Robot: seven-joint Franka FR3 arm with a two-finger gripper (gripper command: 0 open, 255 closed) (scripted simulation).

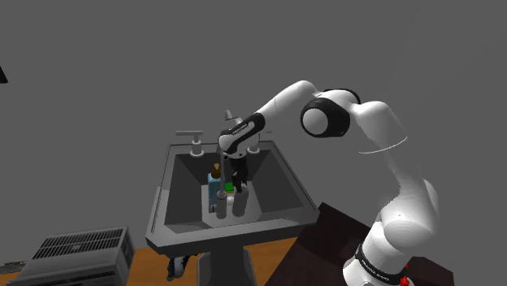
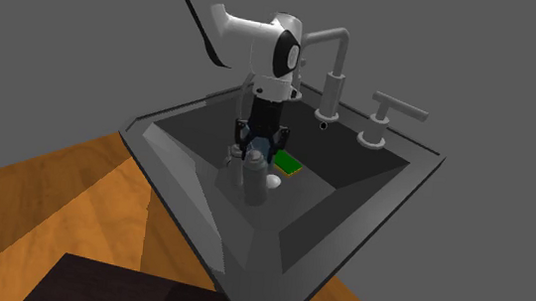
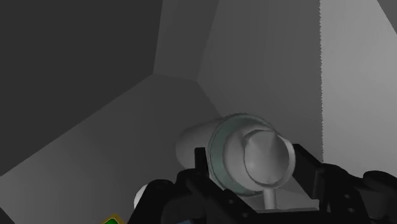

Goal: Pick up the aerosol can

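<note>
The aerosol can [image 3: 251, 156] is a pale grey cylinder with a domed cap, seen from above in the wrist view. It stands upright in the basin of a grey sink [image 1: 175, 195]. My black gripper [image 3: 251, 167] has come straight down over it, and the two fingers [image 3: 201, 167] are open on opposite sides of its top. In the shoulder view the gripper [image 1: 236, 175] sits low in the basin above the can [image 1: 238, 201]. In the second exterior view the gripper [image 2: 257, 142] hangs over the can [image 2: 256, 183].
A blue bottle with a brown top [image 1: 214, 183] and another grey cylinder [image 1: 221, 207] stand close beside the can. A green sponge [image 2: 288, 163] lies on the basin floor. Behind the arm rise the faucet [image 2: 334, 76] and a handle [image 2: 383, 120]. The basin walls slope steeply.
</note>
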